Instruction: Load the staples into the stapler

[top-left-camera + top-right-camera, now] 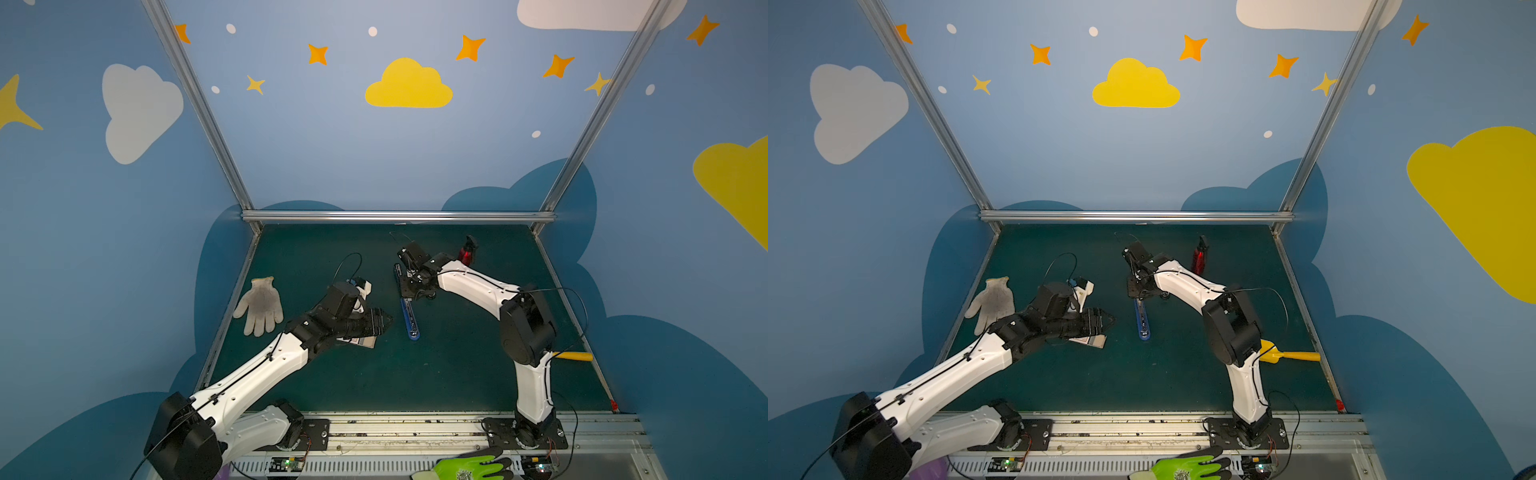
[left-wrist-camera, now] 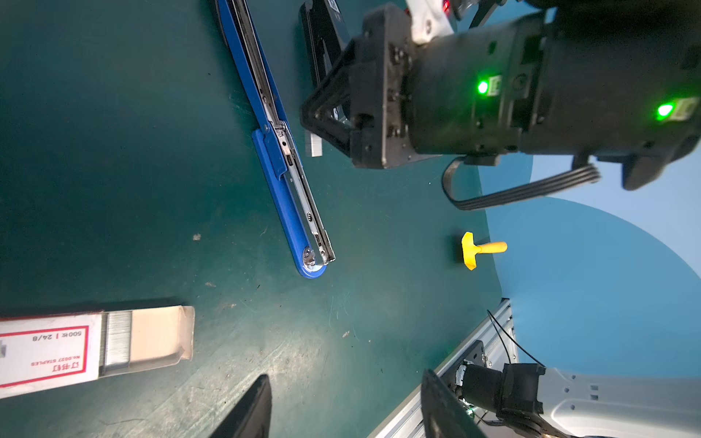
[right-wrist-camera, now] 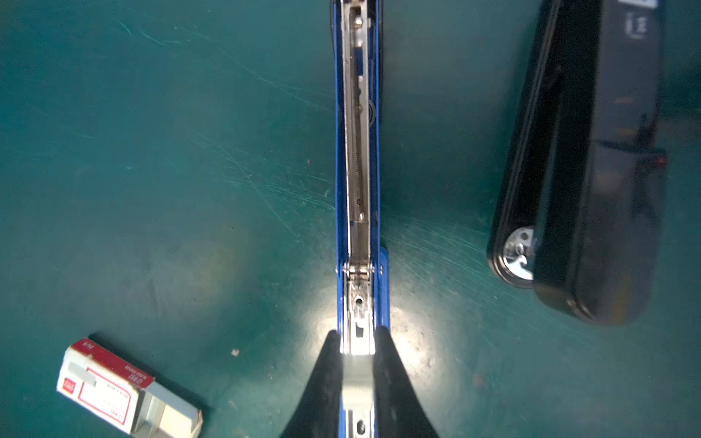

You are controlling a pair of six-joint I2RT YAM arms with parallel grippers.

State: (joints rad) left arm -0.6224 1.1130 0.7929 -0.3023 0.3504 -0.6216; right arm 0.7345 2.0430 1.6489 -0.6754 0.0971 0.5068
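The blue stapler [image 1: 410, 320] [image 2: 288, 174] lies flat and opened out on the green mat, its metal magazine [image 3: 358, 151] facing up. My right gripper [image 3: 356, 337] [image 1: 409, 291] points down over the magazine. It is shut on a short grey strip of staples [image 2: 313, 144]; whether the strip touches the channel is unclear. The staples box [image 2: 45, 349] [image 3: 106, 394] [image 1: 361, 341], white with a red mark, lies on the mat with its tan tray slid out. My left gripper [image 2: 345, 379] [image 1: 384, 322] hovers beside the box, open and empty.
A black stapler [image 3: 591, 170] [image 2: 322, 38] lies next to the blue one. A white glove [image 1: 259, 305] is at the left, a red object [image 1: 467, 251] at the back, and a yellow tool [image 1: 1287, 356] by the right edge. A green glove [image 1: 473, 467] rests on the front rail.
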